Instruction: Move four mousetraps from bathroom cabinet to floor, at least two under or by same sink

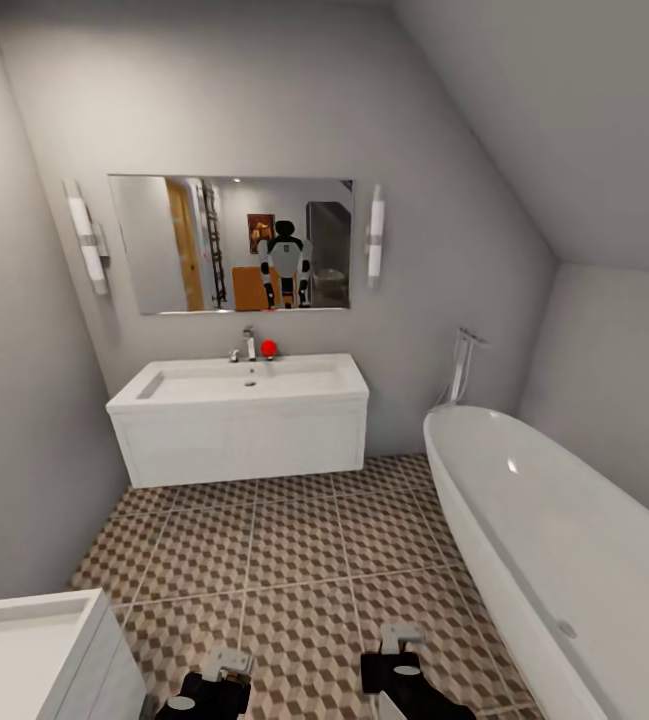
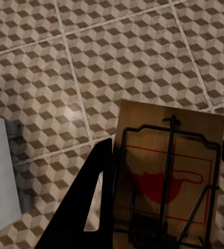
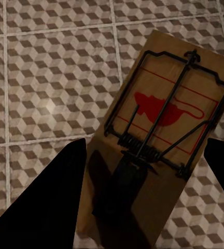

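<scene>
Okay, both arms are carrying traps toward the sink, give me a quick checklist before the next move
1. Left tool holds a mousetrap: ok.
2. Right tool holds a second mousetrap: ok.
3. Sink ahead in the head view: ok.
4. Tiled floor between robot and sink free of obstacles: ok.
5. Bathtub close on the right side, clearance: cannot tell.
6. Other two traps placed: cannot tell.

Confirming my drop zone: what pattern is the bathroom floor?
Brown, beige and cream cubes with pale grout on the bathroom floor; clearest in the wrist views.
</scene>
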`<state>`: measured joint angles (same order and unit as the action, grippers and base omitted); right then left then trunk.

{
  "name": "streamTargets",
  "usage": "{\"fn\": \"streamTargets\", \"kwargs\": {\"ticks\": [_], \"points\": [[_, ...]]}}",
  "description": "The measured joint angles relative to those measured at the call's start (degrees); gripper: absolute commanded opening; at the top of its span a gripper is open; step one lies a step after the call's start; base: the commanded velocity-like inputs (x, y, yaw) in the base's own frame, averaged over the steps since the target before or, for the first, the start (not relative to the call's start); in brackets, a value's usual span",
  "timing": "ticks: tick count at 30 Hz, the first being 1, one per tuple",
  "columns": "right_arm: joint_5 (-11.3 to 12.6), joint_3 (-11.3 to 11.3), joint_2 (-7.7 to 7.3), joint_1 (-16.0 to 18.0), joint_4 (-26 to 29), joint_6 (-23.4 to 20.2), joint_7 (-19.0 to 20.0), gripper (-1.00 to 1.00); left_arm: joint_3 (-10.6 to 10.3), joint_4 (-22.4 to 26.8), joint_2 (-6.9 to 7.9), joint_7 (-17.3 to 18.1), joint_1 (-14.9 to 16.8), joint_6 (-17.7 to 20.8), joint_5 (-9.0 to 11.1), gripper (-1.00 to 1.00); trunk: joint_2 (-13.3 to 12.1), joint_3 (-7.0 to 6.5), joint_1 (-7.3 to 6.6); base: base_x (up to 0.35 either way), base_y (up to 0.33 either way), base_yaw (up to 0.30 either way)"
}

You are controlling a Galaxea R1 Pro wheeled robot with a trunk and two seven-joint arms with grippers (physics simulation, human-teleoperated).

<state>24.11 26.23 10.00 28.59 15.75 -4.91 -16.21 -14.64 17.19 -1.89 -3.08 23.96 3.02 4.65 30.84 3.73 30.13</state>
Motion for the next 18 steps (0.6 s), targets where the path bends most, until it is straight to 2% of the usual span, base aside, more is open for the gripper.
{"fn": "streamTargets", "kwargs": {"ticks": [8,18], "points": [[0.00,0.00,0.00,-0.02,0.00,0.00,0.00,-1.00,0.00,0.00,0.00,0.00,0.00,0.00,0.01,-1.00,0.00,0.00,0.00,0.208,0.000,0.033],[0.00,0.00,0.00,-0.06,0.00,0.02,0.00,-1.00,0.00,0.00,0.00,0.00,0.00,0.00,0.02,-1.00,0.00,0.00,0.01,0.145,0.035,0.008]]}}
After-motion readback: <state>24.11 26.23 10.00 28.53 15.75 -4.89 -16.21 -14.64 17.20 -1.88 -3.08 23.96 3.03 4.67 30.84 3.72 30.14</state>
